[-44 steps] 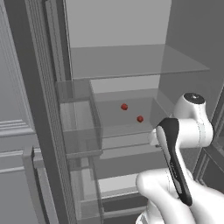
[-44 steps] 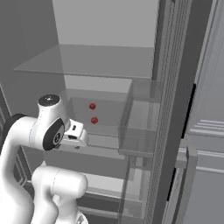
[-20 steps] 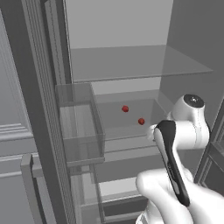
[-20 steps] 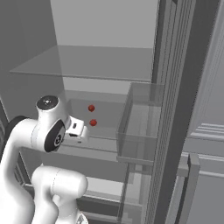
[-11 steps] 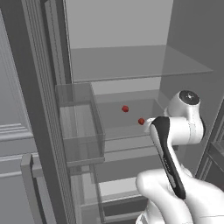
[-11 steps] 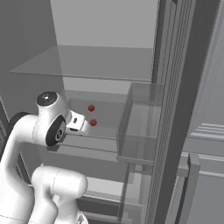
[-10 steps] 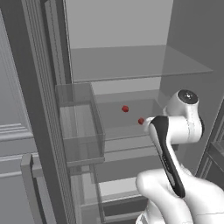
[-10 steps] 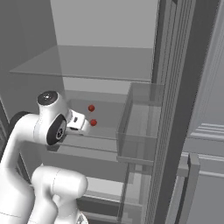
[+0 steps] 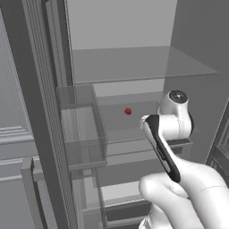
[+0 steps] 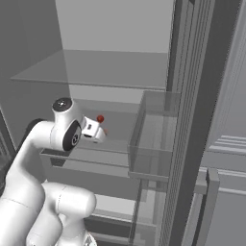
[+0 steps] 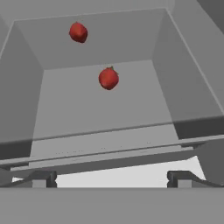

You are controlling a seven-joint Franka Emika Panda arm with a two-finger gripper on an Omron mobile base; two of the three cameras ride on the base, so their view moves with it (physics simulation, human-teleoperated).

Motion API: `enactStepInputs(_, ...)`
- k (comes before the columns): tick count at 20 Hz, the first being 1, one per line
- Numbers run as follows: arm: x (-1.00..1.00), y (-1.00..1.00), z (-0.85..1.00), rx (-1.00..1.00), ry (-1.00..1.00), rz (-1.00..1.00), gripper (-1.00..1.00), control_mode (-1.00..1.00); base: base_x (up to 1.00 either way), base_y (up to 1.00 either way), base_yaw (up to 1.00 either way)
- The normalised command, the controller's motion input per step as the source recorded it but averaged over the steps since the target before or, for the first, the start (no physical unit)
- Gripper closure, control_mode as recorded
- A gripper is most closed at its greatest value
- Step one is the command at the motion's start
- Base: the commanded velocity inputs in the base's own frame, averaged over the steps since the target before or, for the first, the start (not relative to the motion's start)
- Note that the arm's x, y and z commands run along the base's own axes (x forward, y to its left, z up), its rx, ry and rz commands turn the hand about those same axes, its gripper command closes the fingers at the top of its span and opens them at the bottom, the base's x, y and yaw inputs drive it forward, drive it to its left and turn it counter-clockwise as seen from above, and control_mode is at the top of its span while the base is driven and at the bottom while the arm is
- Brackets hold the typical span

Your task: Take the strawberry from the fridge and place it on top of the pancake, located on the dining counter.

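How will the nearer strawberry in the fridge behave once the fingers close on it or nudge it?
The nearer strawberry is small and rounded with no flat side showing, so it will probably roll across the smooth fridge shelf if bumped. It looks light, and likely soft enough to bruise. The gripper stands open far wider than the fruit, so an off-centre close may push it aside.

Two red strawberries, one open fridge, one clear door bin.

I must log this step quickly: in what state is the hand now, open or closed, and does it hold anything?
Hand: open and holding nothing; the nearer strawberry lies ahead of it on the fridge shelf, not between the fingertips.
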Motion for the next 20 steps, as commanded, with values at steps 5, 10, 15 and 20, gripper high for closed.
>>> enactStepInputs(5, 0.47, 0.0, -0.1, 0.0, 0.0, 0.0, -1.0, -1.0, 0.0, 0.0, 0.0)
enactStepInputs(10, 0.33, -0.01, -0.28, 0.0, 0.0, 0.0, -1.0, -1.0, 0.0, 0.0, 0.0)
enactStepInputs(15, 0.46, -0.08, -0.27, 0.0, 0.0, 0.0, -1.0, -1.0, 0.0, 0.0, 0.0)
enactStepInputs(20, 0.52, 0.0, -0.19, 0.0, 0.0, 0.0, -1.0, -1.0, 0.0, 0.0, 0.0)
